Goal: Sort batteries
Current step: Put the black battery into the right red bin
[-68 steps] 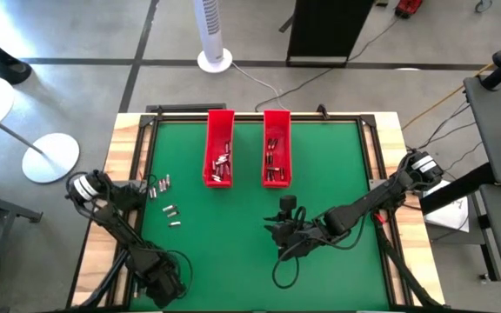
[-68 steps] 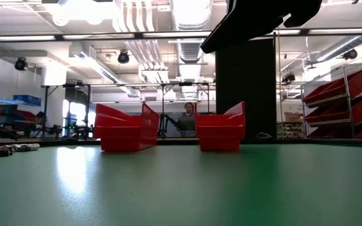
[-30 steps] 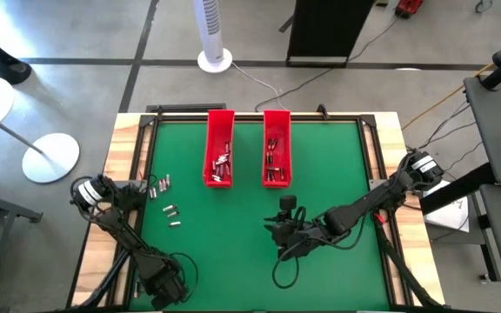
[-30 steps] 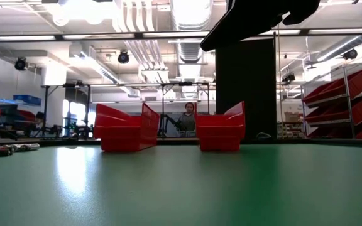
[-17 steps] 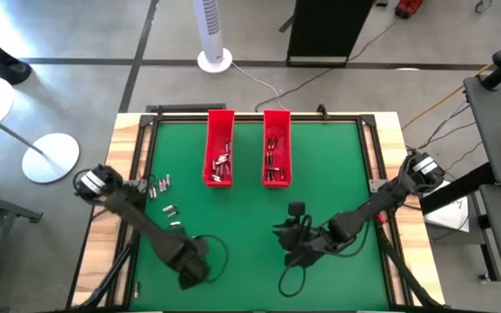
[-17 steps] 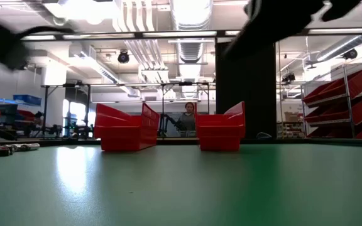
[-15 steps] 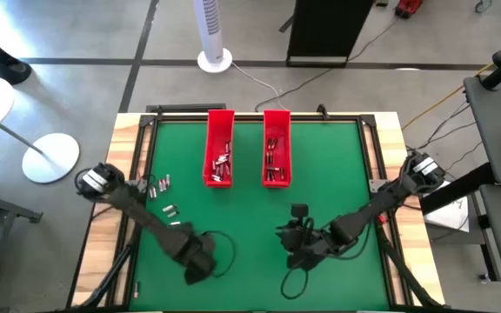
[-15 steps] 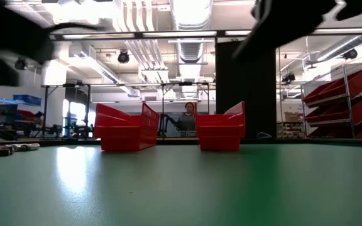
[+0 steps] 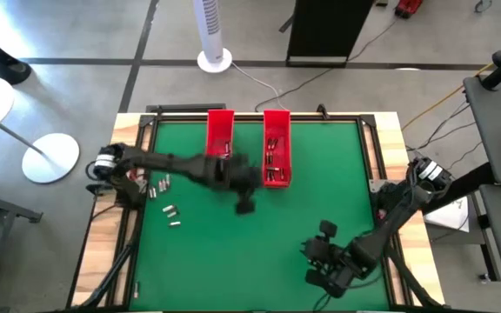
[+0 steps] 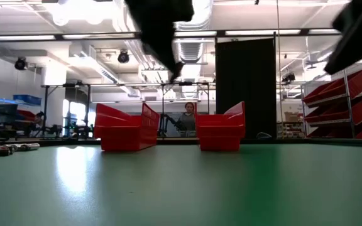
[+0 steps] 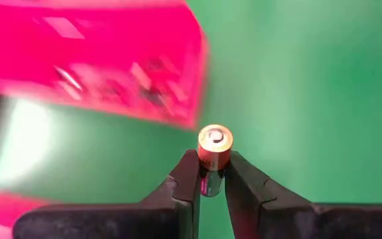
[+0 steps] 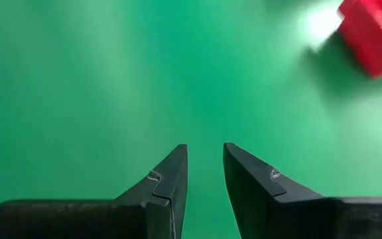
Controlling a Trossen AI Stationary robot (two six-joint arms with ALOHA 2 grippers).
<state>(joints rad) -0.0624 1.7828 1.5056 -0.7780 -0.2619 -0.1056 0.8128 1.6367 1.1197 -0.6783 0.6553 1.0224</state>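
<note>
the left gripper (image 11: 211,174) pinches a battery (image 11: 214,147) by its sides, above the counter (image 9: 233,252) just near of the two red trays (image 9: 220,148). small, rigid, slick metal, likely light; mid-body hold suits. its long axis runs out along the fingers. right gripper (image 12: 204,174) empty, slightly parted.

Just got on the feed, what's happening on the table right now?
The left gripper is shut on a battery, held above the mat near the two red trays, both of which hold batteries. A few loose batteries lie on the mat's left side. The right gripper is open and empty over bare mat at the table's front right.
</note>
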